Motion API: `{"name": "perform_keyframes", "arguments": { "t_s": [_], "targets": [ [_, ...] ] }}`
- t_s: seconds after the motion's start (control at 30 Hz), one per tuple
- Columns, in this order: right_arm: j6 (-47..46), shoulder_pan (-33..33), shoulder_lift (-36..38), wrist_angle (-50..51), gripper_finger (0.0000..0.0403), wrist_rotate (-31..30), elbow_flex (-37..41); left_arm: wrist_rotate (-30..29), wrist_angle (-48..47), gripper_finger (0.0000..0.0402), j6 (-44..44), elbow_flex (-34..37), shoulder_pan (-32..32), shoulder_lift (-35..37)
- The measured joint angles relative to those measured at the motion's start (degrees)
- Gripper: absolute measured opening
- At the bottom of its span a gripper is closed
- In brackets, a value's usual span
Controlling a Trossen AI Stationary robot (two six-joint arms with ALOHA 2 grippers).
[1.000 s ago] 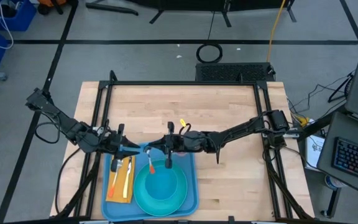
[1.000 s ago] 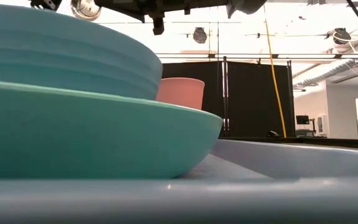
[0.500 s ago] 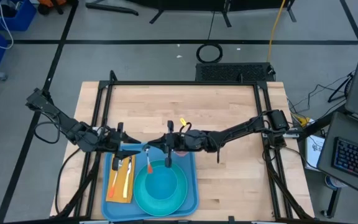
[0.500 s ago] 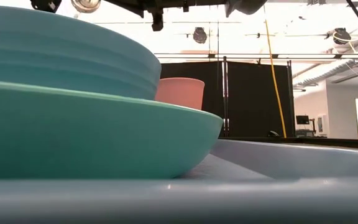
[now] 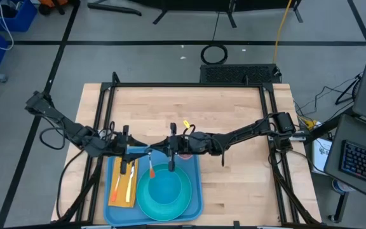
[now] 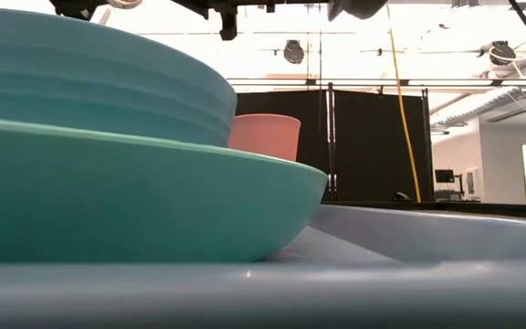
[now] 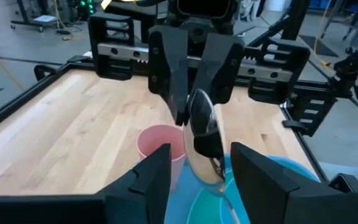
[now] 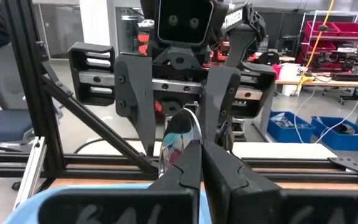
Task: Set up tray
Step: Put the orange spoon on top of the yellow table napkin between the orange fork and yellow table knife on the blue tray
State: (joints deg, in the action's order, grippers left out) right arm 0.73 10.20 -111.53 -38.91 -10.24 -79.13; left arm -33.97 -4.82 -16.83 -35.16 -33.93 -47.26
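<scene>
The light-blue tray (image 5: 197, 202) lies at the table's near edge. It holds a teal plate (image 5: 143, 202), a blue bowl (image 5: 167, 188) on the plate, and a pink cup (image 7: 159, 144). Above the tray's far edge my right gripper (image 8: 205, 163) is shut on a metal spoon (image 7: 202, 126) with an orange handle (image 5: 151, 169). My left gripper (image 7: 201, 171) faces it from the left, open. Its fingers stand on either side of the spoon without touching it. My right gripper pinches the spoon between its two fingers at the lower part of the bowl (image 8: 178, 154). The fingers come in about level from the table's right. The bowl (image 8: 180, 134) stands up beyond the fingertips. The handle hangs down over the tray, lifted clear.
A yellow napkin (image 5: 129, 191) with an orange-handled utensil on it lies in the tray's left part. Black frame rails run along the table's left, right and far edges. Bare wood lies beyond the tray toward the far edge.
The spoon's bowl has gone up a little in the low view and now shows only at the picture's top edge. Both arms have otherwise stayed where they were, facing each other over the tray.
</scene>
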Motion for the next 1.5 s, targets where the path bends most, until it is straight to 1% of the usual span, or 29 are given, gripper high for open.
{"name": "perform_keyframes", "arguments": {
  "t_s": [0.1,0.2,0.27,0.47,0.5,0.77,1.0,1.27,1.5],
  "targets": [
    [-0.02,0.00,0.00,0.35,0.0000,0.00,0.00,1.15,0.04,0.0154,-0.01,0.00,0.39,-0.01],
    [-0.02,0.00,0.00,0.15,0.0000,0.45,0.00,1.40,0.02,0.0131,-0.01,0.00,0.54,-0.01],
    [-0.16,-0.01,0.00,0.16,0.0000,1.44,0.00,1.58,0.01,0.0109,-0.02,0.00,0.52,-0.01],
    [-0.26,0.09,0.00,0.08,0.0001,1.36,0.00,0.23,-0.60,0.0023,0.21,0.00,0.54,0.00],
    [-0.30,0.11,0.00,0.01,0.0001,1.35,0.00,-0.05,-0.63,0.0014,0.31,0.00,0.58,-0.01],
    [0.58,0.04,0.00,-0.27,0.0007,1.36,-0.04,-2.42,-0.61,0.0007,0.19,0.00,0.54,-0.01],
    [2.03,0.06,0.00,-0.20,0.0056,1.98,-0.07,-2.02,-0.32,0.0004,-0.19,0.00,0.24,-0.01],
    [3.65,0.45,0.22,0.23,0.0116,1.63,-0.07,-2.59,-0.42,0.0003,-0.21,0.00,-2.41,0.83],
    [5.36,0.31,0.26,1.00,0.0148,1.03,-0.04,-3.33,-2.28,0.0003,-1.91,0.00,-5.66,2.58]
  ]
}}
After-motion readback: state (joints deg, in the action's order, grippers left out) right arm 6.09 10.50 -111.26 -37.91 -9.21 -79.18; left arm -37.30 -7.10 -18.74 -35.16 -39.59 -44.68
